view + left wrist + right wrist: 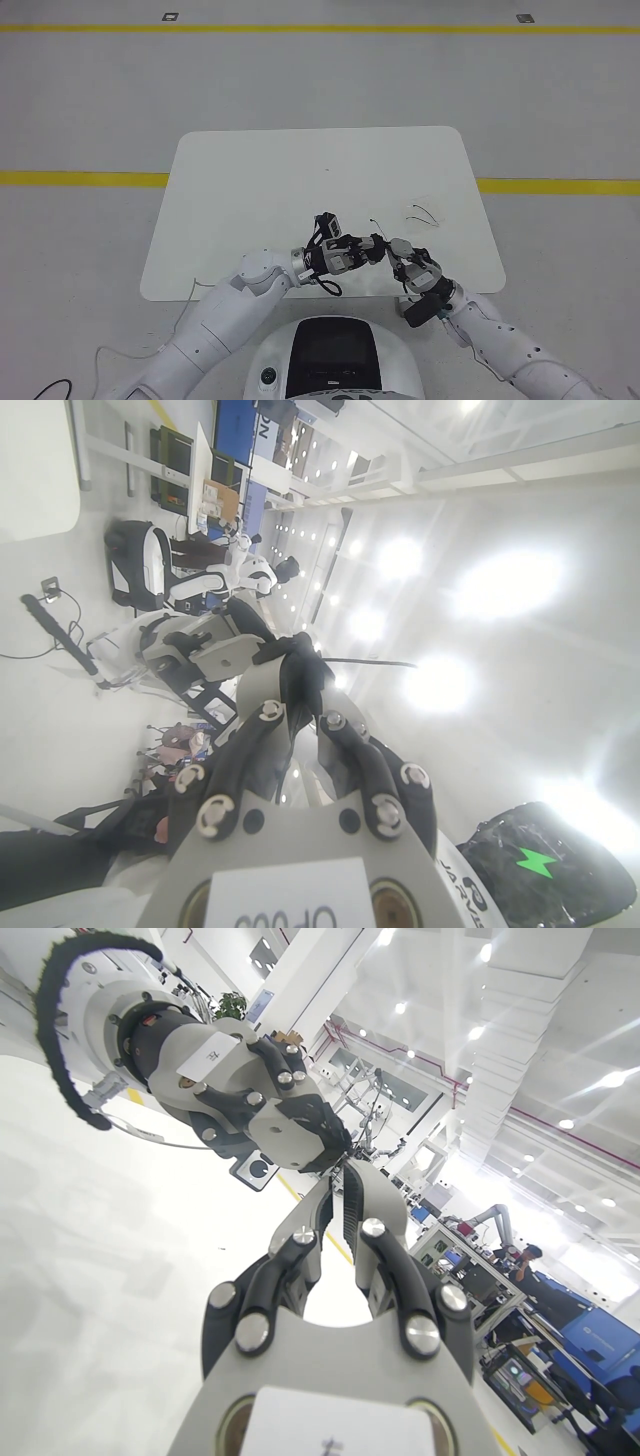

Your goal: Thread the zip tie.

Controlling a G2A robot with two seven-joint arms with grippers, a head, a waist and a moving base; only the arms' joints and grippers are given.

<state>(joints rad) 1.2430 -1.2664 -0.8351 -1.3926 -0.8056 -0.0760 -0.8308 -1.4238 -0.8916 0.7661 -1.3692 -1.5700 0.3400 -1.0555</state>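
Both grippers meet tip to tip just above the near edge of the white table [300,170]. My left gripper [371,247] is shut on a thin black zip tie [370,661]. The tie's strap sticks out straight past the left gripper's fingertips [300,650]. Facing it is my right gripper [346,1162], its fingertips closed together right at the left gripper's black pads [320,1128]. A small dark piece of the tie sits at that pinch point. In the top view the tie shows as a thin dark line sticking out from where the grippers meet.
Two loose thin ties lie on the table beyond the grippers, one small [372,220] and one curved [422,212]. The table's front edge runs directly under the wrists. The far and left parts of the tabletop are bare.
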